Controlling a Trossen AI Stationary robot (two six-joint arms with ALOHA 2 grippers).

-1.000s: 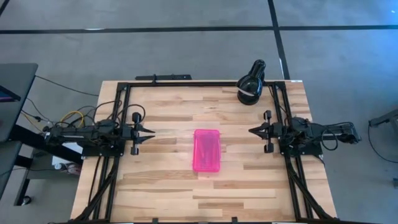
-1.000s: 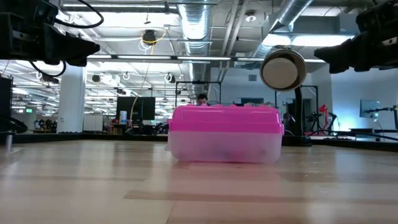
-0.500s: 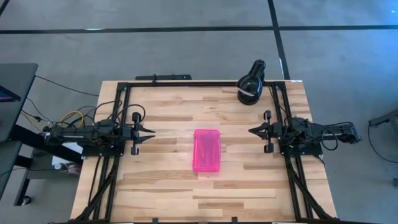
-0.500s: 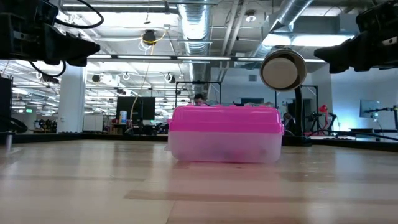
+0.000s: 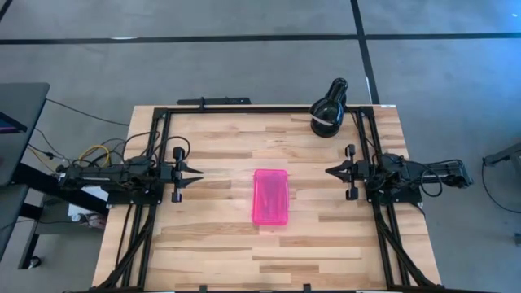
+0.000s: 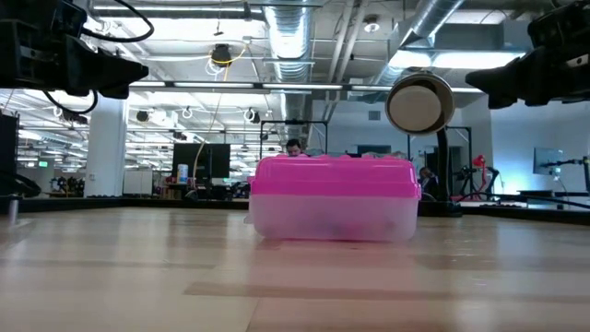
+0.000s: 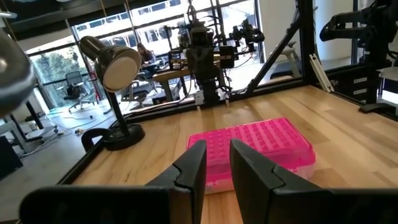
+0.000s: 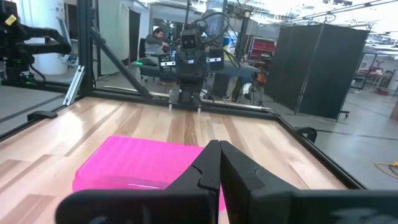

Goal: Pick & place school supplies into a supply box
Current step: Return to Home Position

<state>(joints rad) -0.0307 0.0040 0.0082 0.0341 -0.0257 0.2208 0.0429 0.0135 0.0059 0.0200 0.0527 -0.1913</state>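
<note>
From above, you see the hot pink rectangular plastic supply box [image 5: 271,197] lying closed near the middle of the light wooden counter [image 5: 220,236]. The left gripper [image 5: 195,172] and right gripper [image 5: 330,171] sit on either side of it. Both are well apart from the box, with their arms folded low and level, tips pointing inward at each other. A black rounded lamp with a white band [image 5: 330,108] stands at the far right corner.

At counter height, the box [image 6: 332,198] shows its pink lid seated on the clear base. You cannot make out what is inside. Both dark arms hang high at the upper corners, off the counter.

Through the left wrist camera, the left gripper [image 7: 217,165] has its fingers [image 7: 193,171] parted by a narrow gap and holds nothing. The box [image 7: 261,140] lies beyond.

Through the right wrist camera, the right gripper [image 8: 215,163] has its fingers pressed together and is empty. The box [image 8: 143,162] lies ahead.
</note>
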